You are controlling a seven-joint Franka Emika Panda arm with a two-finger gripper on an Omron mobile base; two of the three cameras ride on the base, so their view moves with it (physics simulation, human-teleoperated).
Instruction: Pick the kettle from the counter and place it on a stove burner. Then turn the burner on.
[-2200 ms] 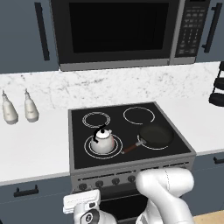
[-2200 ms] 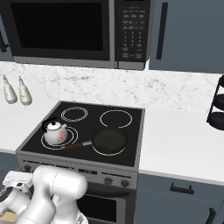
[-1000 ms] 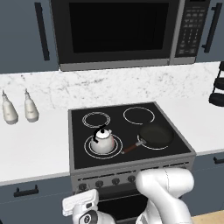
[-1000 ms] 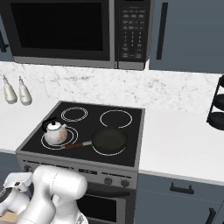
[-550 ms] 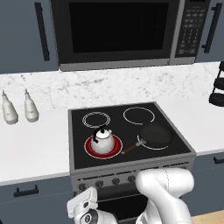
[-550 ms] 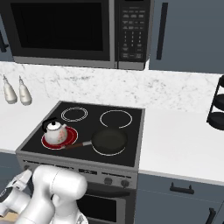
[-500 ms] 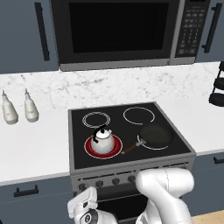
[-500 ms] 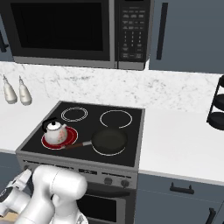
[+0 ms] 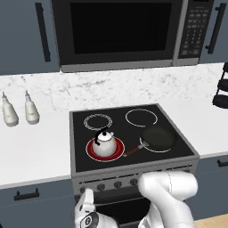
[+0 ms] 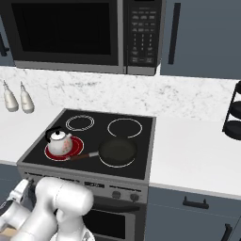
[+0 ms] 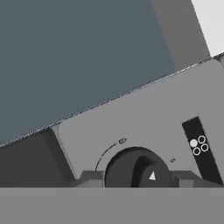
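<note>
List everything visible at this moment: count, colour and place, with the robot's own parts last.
kettle: 1, silvery-white, on the front-left burner
stove burner: 1, glowing red, under the kettle
frying pan: 1, black, front-right burner
bottles: 2, pale, on the counter left of the stove
counter: white, both sides of the stove
microwave: 1, dark, above the stove
tiered rack: 1, black, right end of the counter
stove knob: 1, dark, control panel, between the fingertips
gripper: 1, dark fingertips flanking the knob

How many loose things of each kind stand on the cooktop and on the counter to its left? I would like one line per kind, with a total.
kettle: 1
frying pan: 1
pale bottles: 2
Total: 4
</note>
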